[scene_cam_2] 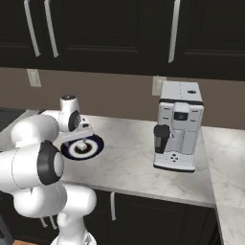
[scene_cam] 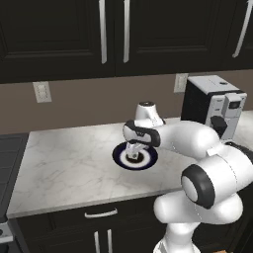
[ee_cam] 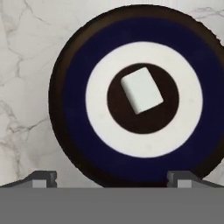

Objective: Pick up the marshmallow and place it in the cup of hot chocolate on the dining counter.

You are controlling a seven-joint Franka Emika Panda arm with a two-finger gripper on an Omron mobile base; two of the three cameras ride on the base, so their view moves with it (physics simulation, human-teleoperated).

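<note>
Where base views blur it, marshmallow [ee_cam: 141, 90] on plate [ee_cam: 70, 109], jaws wide, empty.

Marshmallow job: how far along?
Early. Done: the open gripper is lined up above the plate. In hand: nothing; the marshmallow lies on the plate's dark centre, ungrasped. Left: descend, grip it, carry it to the cup.

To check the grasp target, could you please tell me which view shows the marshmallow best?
The hand view: the marshmallow lies unobstructed at the plate's dark centre. In the left base view the arm hangs over the plate, so the marshmallow cannot be made out.
</note>
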